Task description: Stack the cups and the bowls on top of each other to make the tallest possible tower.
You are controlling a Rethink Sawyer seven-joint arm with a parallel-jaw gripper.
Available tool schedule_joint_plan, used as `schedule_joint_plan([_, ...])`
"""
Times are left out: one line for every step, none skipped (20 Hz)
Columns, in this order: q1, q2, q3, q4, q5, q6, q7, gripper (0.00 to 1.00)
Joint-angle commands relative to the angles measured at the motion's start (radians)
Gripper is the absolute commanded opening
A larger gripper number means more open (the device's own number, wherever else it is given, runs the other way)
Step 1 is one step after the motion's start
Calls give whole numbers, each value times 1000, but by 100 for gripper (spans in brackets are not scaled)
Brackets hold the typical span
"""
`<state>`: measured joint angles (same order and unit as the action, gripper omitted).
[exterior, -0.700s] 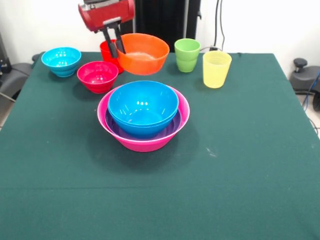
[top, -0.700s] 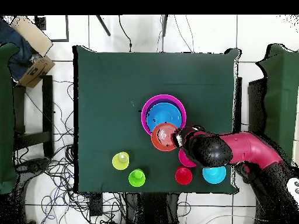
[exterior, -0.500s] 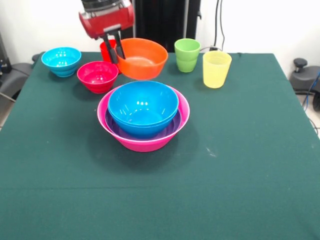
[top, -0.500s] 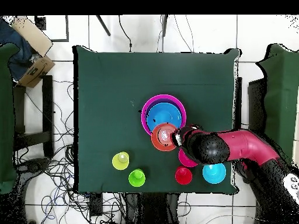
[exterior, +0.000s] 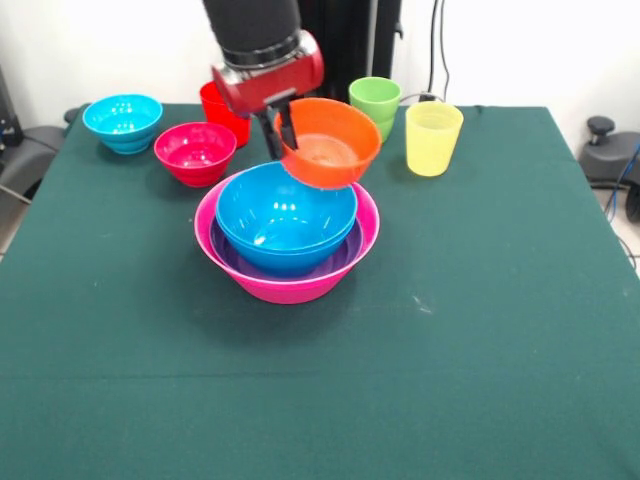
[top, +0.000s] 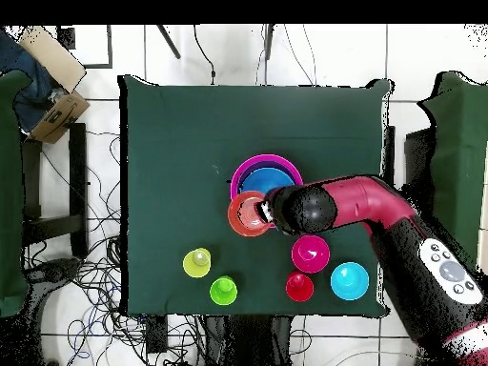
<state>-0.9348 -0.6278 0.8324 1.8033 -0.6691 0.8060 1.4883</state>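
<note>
My gripper [exterior: 281, 132] [top: 271, 212] is shut on the left rim of the orange bowl [exterior: 330, 144] [top: 248, 214], which hangs tilted in the air over the back right of the tower. The tower is a pink bowl [exterior: 290, 285] [top: 268, 162] holding a purple bowl [exterior: 335, 260] and a blue bowl [exterior: 283, 215] [top: 267, 178]. Behind it stand the red cup [exterior: 218, 108] [top: 299, 287], green cup [exterior: 375, 108] [top: 223, 290] and yellow cup [exterior: 432, 137] [top: 197, 262]. A magenta-red bowl [exterior: 194, 152] [top: 311, 254] and a cyan bowl [exterior: 123, 121] [top: 350, 280] sit at the back left in the front view.
The green cloth table [exterior: 450, 330] has open room across its front half and right side. A cardboard box [top: 52, 71] lies off the table's corner in the overhead view, amid cables on the floor.
The gripper has carried the orange bowl rightward and forward in the front view, from above the red cup to over the tower's back rim. The bowl now tilts more.
</note>
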Motion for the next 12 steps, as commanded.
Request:
schedule_joint_plan([66,84,-76,-126,-82,38,-116,0])
schedule_joint_plan([70,85,-76,-134,-79,44,-118,0])
schedule_joint_plan([72,89,-75,-146,-74,55,-125,0])
schedule_joint_plan([74,93,-75,-159,-70,66,-131,0])
schedule_joint_plan([73,95,-73,-167,-63,69,-132,0])
schedule_joint_plan([71,100,-69,-181,-51,80,-138,0])
schedule_joint_plan([65,103,-63,-191,-39,92,-149,0])
schedule_joint_plan([64,106,-61,-201,-32,104,-158,0])
schedule_joint_plan([62,108,-58,-212,-26,116,-167,0])
schedule_joint_plan([56,108,-54,-214,-18,124,-175,0])
schedule_joint_plan([49,107,-50,-216,-10,132,-183,0])
schedule_joint_plan([43,105,-46,-214,-5,138,-191,0])
